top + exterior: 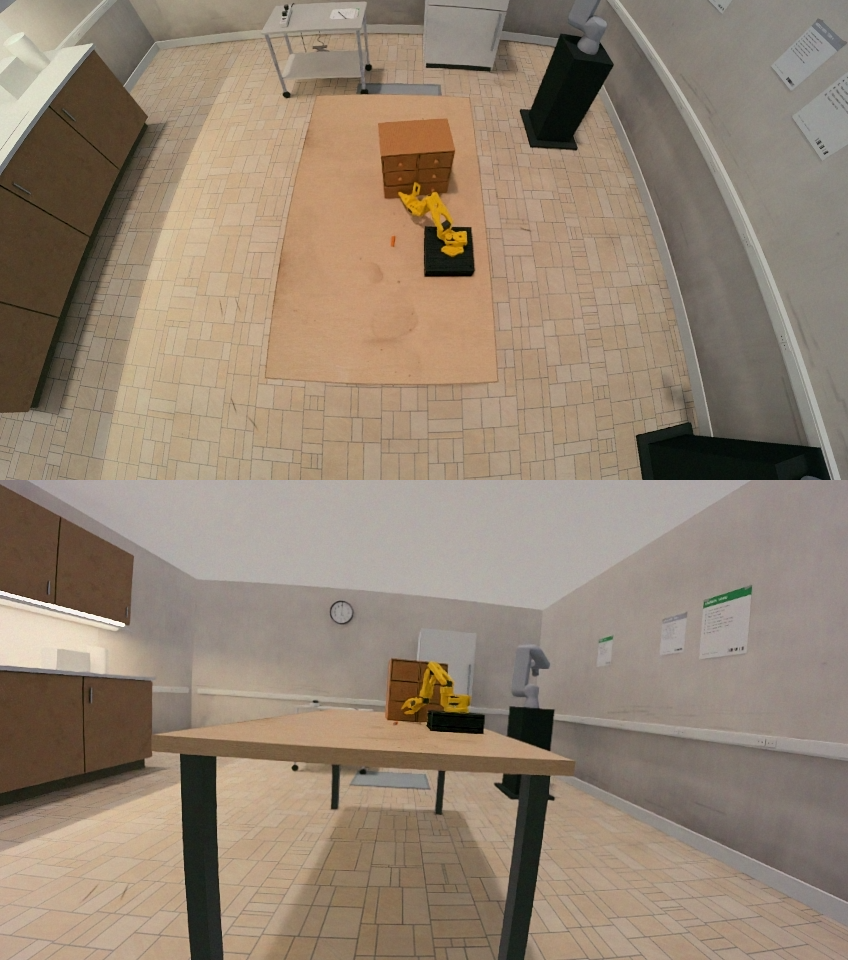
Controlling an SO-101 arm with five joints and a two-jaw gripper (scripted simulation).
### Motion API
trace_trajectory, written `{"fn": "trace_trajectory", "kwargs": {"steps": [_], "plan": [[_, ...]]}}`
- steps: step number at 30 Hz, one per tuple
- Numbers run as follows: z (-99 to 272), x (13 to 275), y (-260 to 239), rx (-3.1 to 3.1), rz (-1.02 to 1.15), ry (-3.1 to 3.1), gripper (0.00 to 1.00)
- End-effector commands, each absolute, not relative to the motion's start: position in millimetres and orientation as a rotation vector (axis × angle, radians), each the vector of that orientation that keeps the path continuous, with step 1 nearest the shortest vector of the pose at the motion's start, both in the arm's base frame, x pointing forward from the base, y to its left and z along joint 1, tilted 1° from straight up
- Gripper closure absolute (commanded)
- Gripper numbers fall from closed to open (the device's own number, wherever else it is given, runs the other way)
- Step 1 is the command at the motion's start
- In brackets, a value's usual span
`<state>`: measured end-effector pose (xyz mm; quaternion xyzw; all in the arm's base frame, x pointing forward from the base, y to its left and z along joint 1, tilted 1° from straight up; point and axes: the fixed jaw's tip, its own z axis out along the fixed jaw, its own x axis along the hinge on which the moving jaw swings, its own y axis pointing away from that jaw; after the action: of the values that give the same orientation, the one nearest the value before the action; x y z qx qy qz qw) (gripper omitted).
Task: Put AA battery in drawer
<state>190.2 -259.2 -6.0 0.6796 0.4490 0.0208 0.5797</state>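
Observation:
A small orange AA battery (392,240) lies on the wooden table (357,309) (357,741), left of the arm's black base (448,264) (455,721). A brown cabinet (415,136) (403,671) with two columns of three drawers stands at the back, and all its drawers look closed. My yellow gripper (410,194) (410,706) reaches low against the cabinet front at the bottom left drawer. It is open at that drawer's knob, which the fingers hide. The drawers' contents are hidden.
A white cart (321,41) and a white appliance (464,29) stand beyond the table's far end. A black pedestal (565,89) (526,741) with a grey arm is at the right. Brown counters (53,178) line the left wall.

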Motion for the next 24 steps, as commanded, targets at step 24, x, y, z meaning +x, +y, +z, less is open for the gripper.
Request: {"fn": "trace_trajectory", "kwargs": {"steps": [24], "plan": [[-7.1, 193.0, -244.3, 1.575, 0.079, 1.072, 1.0]]}}
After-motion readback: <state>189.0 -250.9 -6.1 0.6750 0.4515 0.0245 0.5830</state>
